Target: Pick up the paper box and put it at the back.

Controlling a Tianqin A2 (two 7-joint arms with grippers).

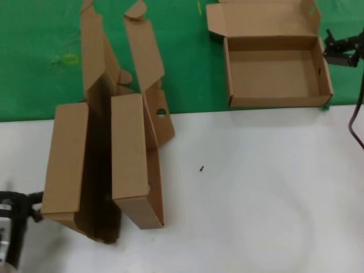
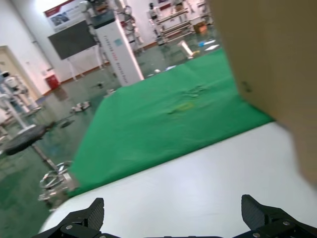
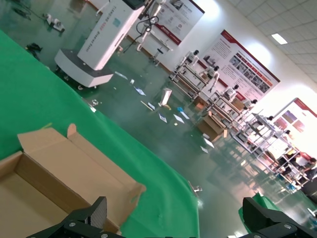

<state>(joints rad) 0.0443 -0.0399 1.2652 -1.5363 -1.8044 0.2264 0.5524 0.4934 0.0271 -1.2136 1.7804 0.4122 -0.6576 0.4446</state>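
Observation:
An open brown paper box (image 1: 273, 71) lies on the green cloth at the back (image 1: 187, 57), far right, lid flap folded back. My right gripper (image 1: 341, 50) hovers just beside its right wall, open and empty. In the right wrist view the gripper (image 3: 176, 218) has its fingers wide apart over the cloth, with the box (image 3: 64, 168) off to one side. Two more alike boxes, one at the left (image 1: 65, 159) and one in the middle (image 1: 129, 148), lie at the left across the cloth's edge. My left gripper (image 1: 10, 213) moves open by the left box's near end.
The white tabletop (image 1: 256, 199) fills the near half, with a small dark screw (image 1: 201, 168) on it. A black cable (image 1: 357, 114) hangs at the right edge. In the left wrist view the gripper (image 2: 174, 218) is over the white top, beside a cardboard wall (image 2: 277, 59).

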